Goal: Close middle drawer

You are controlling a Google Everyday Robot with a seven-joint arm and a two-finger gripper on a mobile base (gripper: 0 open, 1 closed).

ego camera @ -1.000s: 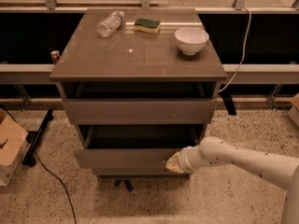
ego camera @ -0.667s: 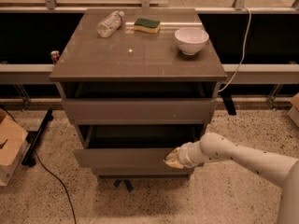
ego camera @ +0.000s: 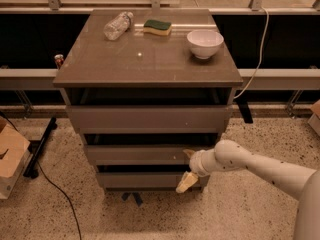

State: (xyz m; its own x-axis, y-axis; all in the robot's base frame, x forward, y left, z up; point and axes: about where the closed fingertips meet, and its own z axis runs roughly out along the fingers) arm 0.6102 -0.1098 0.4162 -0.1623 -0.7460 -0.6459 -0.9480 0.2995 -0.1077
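Note:
The middle drawer [ego camera: 135, 154] is the second grey-brown front of the cabinet [ego camera: 150, 59]. It stands only a little proud of the cabinet, with a dark gap above it. My gripper [ego camera: 186, 168] is at the right end of that front, on the white arm [ego camera: 260, 166] that reaches in from the right. Its cream fingers [ego camera: 183, 182] are spread apart, the upper one against the middle drawer's front and the lower one in front of the lowest drawer [ego camera: 140, 179]. It holds nothing.
The uppermost drawer front [ego camera: 147, 119] also sticks out slightly. On the cabinet's top are a plastic bottle [ego camera: 118, 25], a green-yellow sponge [ego camera: 157, 27] and a white bowl [ego camera: 205, 43]. A cardboard box [ego camera: 11, 161] and a black cable [ego camera: 55, 191] lie on the floor at the left.
The middle drawer has slid inward from well pulled out to nearly flush, uncovering the lowest drawer front. My gripper moved in with it, staying against its right end.

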